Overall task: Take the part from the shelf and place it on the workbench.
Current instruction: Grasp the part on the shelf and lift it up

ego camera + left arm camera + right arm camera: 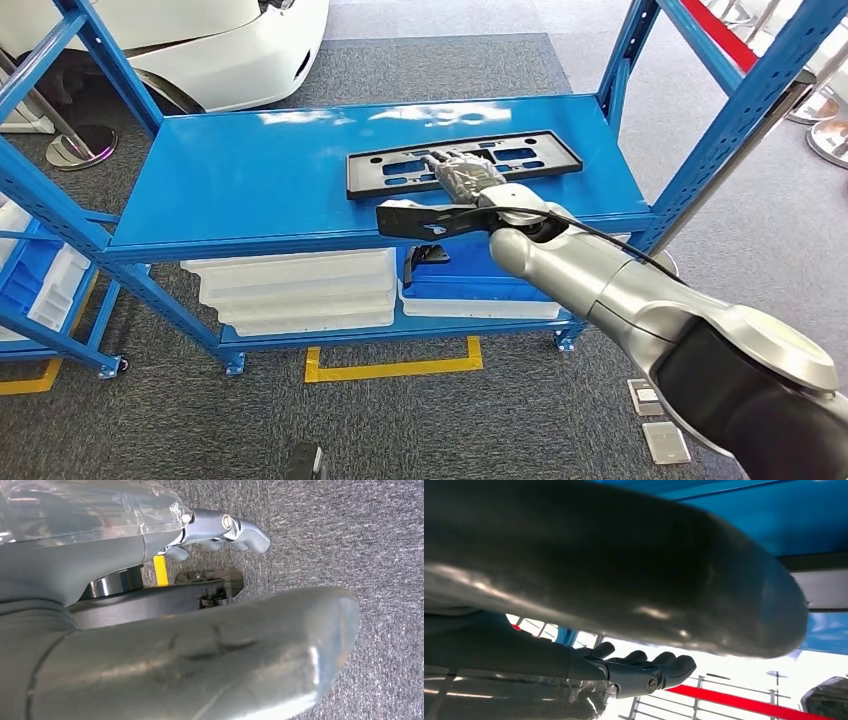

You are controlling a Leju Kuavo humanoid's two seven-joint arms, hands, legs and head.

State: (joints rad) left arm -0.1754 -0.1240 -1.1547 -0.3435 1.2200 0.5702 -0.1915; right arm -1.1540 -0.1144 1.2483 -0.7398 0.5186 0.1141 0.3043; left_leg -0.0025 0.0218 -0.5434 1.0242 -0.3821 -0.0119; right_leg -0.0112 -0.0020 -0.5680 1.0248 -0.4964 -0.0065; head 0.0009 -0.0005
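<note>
A flat black rectangular frame part (520,155) lies on the blue top shelf (250,180), toward its right half. My right hand (462,175) reaches over the shelf's front edge and is above the part near its middle, fingers stretched forward. In the right wrist view the fingers (649,667) stand apart from the thick thumb (634,580) with nothing between them. The left hand (220,530) hangs over the grey carpet and holds nothing.
Blue uprights (720,130) frame the shelf on both sides. On the lower shelf sit stacked white trays (300,290) and a blue bin (480,280). A second rack with bins (35,280) stands at the left. A white car (200,40) is behind; yellow floor tape (395,368) lies in front.
</note>
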